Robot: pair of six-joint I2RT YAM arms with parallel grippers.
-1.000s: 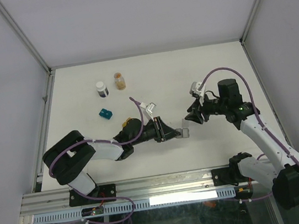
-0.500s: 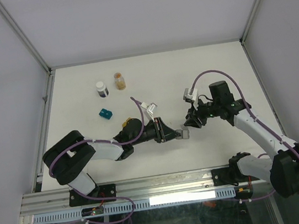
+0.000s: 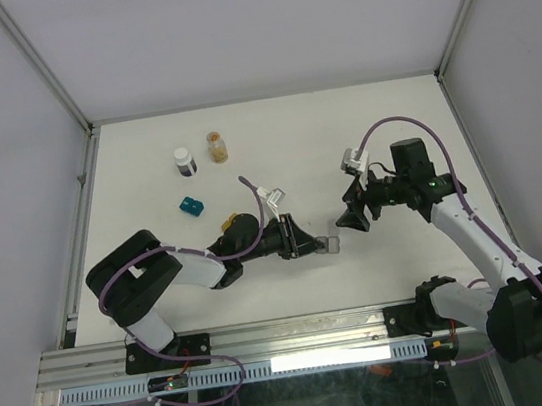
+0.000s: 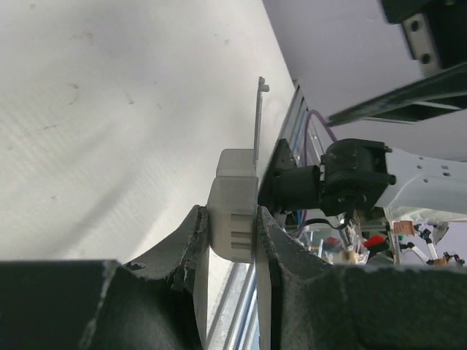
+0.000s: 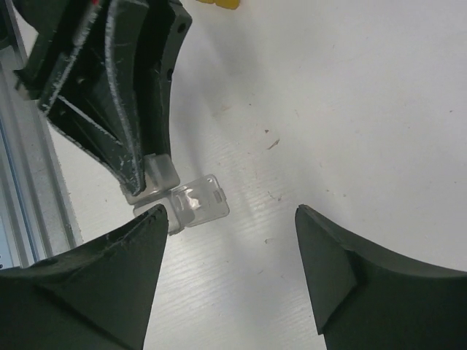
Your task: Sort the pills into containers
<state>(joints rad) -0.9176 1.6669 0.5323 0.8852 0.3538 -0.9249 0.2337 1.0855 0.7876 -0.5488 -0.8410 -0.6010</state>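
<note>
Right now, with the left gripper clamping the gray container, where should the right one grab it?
Likely the open lid flap jutting beyond the left gripper; the gray container body is pinched between its fingers. Bring the open right gripper from the free end, straddling the flap.

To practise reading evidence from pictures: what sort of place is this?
Probably a robotics lab cell: a white table walled by panels on aluminium framing, left arm and right arm bolted at its near edge, a white-capped vial, an amber vial and a teal container on it.
</note>
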